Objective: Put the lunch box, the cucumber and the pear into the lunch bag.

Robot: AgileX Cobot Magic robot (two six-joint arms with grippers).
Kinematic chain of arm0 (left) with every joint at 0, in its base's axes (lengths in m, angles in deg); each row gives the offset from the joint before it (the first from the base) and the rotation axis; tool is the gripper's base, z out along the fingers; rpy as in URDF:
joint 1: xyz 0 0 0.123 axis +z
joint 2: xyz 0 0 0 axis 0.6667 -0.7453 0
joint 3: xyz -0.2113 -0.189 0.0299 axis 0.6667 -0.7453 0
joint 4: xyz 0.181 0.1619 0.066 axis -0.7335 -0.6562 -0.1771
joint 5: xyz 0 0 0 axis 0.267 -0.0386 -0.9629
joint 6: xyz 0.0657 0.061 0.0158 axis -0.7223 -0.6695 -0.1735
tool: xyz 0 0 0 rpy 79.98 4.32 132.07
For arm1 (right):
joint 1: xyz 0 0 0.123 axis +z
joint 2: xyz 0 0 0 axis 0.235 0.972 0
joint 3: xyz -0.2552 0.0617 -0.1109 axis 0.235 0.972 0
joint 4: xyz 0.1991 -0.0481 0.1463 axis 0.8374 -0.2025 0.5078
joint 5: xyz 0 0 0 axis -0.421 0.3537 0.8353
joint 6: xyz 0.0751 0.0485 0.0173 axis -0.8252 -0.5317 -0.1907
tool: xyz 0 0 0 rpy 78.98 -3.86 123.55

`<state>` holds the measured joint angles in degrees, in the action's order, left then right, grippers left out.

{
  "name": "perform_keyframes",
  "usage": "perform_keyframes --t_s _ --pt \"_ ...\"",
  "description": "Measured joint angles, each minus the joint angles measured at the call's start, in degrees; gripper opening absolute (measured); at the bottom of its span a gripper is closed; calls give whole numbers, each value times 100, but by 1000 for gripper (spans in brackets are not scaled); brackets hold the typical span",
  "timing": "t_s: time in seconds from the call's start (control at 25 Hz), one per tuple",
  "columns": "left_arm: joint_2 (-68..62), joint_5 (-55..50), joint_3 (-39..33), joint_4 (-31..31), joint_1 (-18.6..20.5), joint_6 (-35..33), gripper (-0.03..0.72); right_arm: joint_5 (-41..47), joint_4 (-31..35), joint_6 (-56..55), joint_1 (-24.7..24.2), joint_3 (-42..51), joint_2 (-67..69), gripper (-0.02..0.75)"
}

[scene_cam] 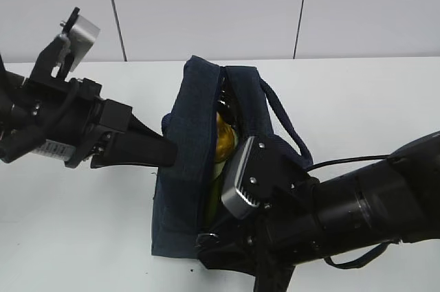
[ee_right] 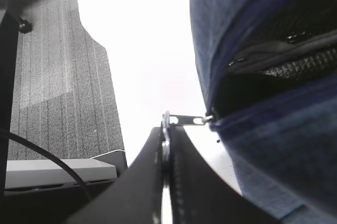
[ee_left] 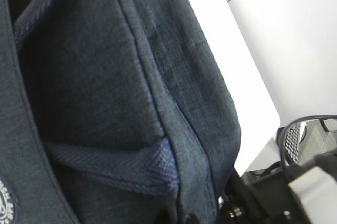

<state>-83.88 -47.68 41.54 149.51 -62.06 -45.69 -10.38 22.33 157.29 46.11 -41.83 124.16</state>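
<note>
The navy lunch bag [scene_cam: 189,168] stands mid-table with its top zipper parted. Inside the slit I see the yellow pear [scene_cam: 225,142] and, below it, a green strip of the cucumber [scene_cam: 214,197]. The lunch box is hidden. My left gripper [scene_cam: 172,152] is shut on the bag's left side seam; in the left wrist view the bag's fabric [ee_left: 105,76] fills the left and middle of the frame and the gripper [ee_left: 197,217] barely shows. My right gripper [scene_cam: 206,242] is shut on the metal ring pull [ee_right: 166,129] at the bag's near end, its tab [ee_right: 184,119] stretched out from the zipper.
The bag's looped handle [scene_cam: 289,127] hangs over its right side, close to my right arm [scene_cam: 357,203]. A cable [scene_cam: 344,162] runs along that arm. The white table [scene_cam: 82,237] extends left of the bag. The right wrist view shows grey floor [ee_right: 63,76] beyond the table edge.
</note>
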Motion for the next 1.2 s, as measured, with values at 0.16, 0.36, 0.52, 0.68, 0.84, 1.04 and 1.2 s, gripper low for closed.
perform_keyframes --t_s 0.16,0.36,0.52,0.68,0.84,1.04,1.2 --pt "0 0 0 12 0 0 -13 -44 -21 -44 0 57 -301 6" --pt "0 0 0 12 0 0 -13 -154 -55 -66 0 66 -660 6" --pt "0 -5 0 12 0 0 -13 -311 -55 -76 0 66 -942 6" --pt "0 -44 0 12 0 0 -13 -379 104 -76 0 66 -1132 6" --pt "0 -170 0 -49 0 -19 -5 -534 280 -76 0 66 -1223 6" --pt "0 -433 2 -75 0 -188 145 -572 325 -76 0 56 -1223 6" --pt "0 -610 7 -143 0 -261 370 -579 341 -76 0 -29 -1227 6"
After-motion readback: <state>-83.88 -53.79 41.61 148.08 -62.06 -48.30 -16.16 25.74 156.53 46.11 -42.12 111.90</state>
